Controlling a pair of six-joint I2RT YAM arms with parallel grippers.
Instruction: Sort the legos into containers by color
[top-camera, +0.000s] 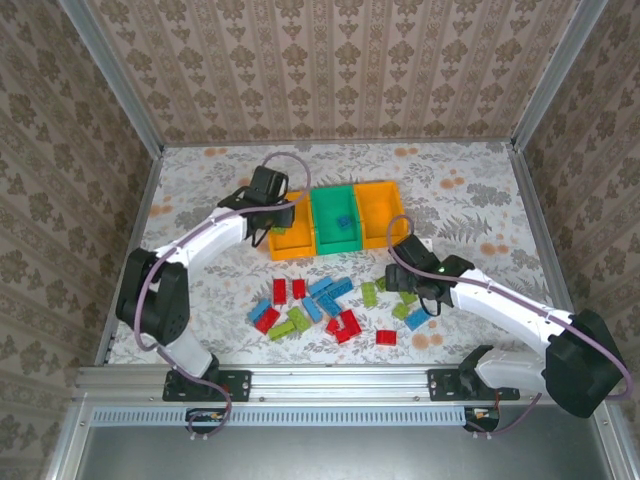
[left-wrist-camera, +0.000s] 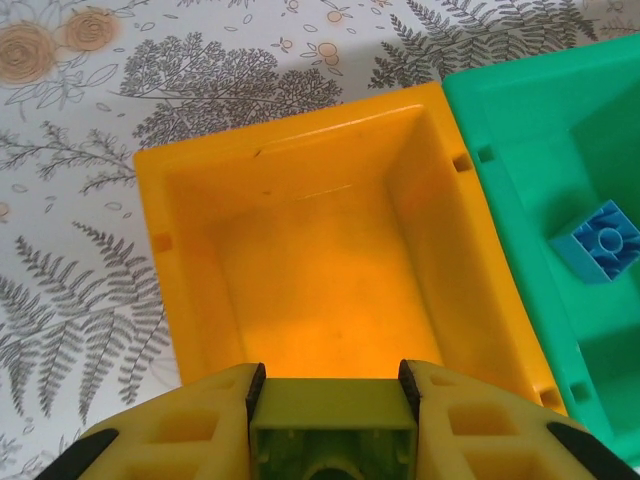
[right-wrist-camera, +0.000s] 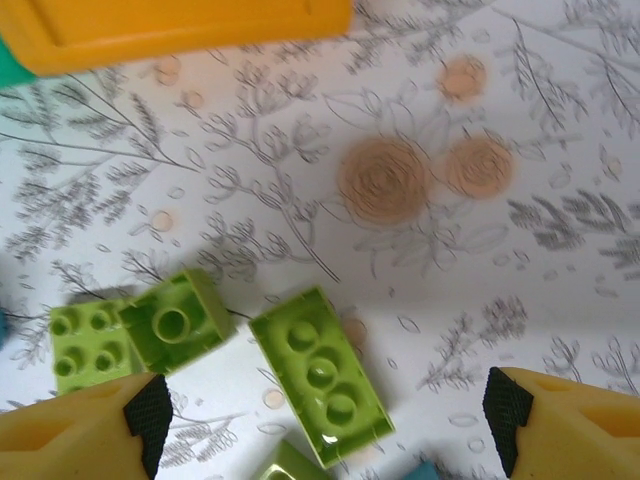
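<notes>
My left gripper (top-camera: 272, 208) hovers over the left orange container (top-camera: 290, 250), shut on a lime green lego (left-wrist-camera: 333, 420) held between its pads. The inside of that orange container (left-wrist-camera: 290, 125) shows nothing in it. The green container (left-wrist-camera: 530, 120) beside it holds a blue lego (left-wrist-camera: 600, 240). My right gripper (right-wrist-camera: 325, 420) stands open low over the table, with a long lime lego (right-wrist-camera: 320, 375) lying underside up between its fingers and untouched. A smaller lime lego and another long one lie to its left. Red, blue and lime legos (top-camera: 320, 300) are scattered in front of the containers.
The right orange container (top-camera: 378, 190) sits just behind my right gripper (top-camera: 405, 292), and its near rim (right-wrist-camera: 180, 35) crosses the top of the right wrist view. Walls close in the table at the back and sides. A metal rail (top-camera: 340, 380) runs along the near edge.
</notes>
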